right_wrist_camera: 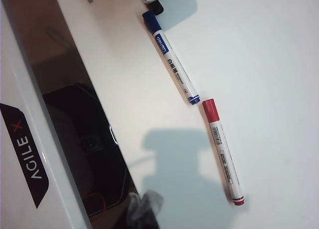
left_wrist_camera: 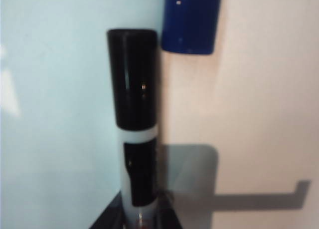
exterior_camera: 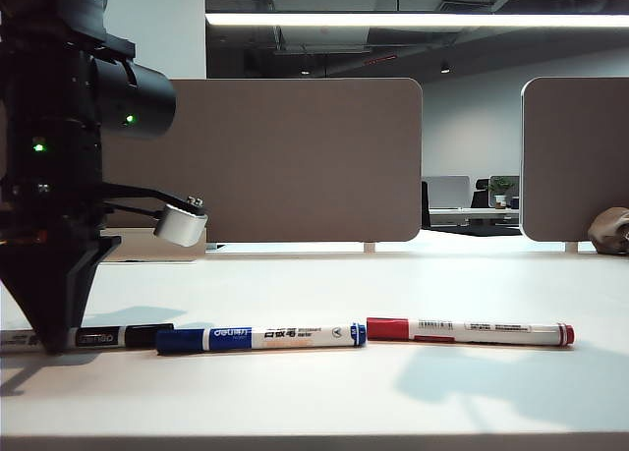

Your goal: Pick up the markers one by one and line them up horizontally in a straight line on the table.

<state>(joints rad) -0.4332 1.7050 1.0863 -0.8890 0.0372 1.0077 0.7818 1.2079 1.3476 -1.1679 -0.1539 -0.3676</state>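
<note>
Three markers lie on the table [exterior_camera: 324, 392], each a slim white printed barrel with a coloured cap and a matching end tip. Black marker [exterior_camera: 108, 337]: cap pointing right, at the far left of the row, barrel partly hidden behind the left gripper [exterior_camera: 54, 341]. Blue marker [exterior_camera: 260, 338]: blue cap at its left end, small blue tip at its right end, dark lettering along the barrel, lying in the middle. Red marker [exterior_camera: 470, 331]: red cap at its left end, red tip at its right end, at the right of the row and set slightly farther back than the blue one. The black cap's end sits just beside the blue cap; blue tip and red cap are close but apart. In the left wrist view the black marker [left_wrist_camera: 134, 139] runs out from between the dark fingers, so the left gripper is clamped on its barrel, tips down at the table at the left edge. The blue cap [left_wrist_camera: 192, 20] lies just beyond the black cap. The right gripper cannot be seen in the exterior view; it is closed with nothing visible in it. Count: three markers, one of each colour; two brown partition panels [exterior_camera: 305, 161] beyond the table's far edge.
</note>
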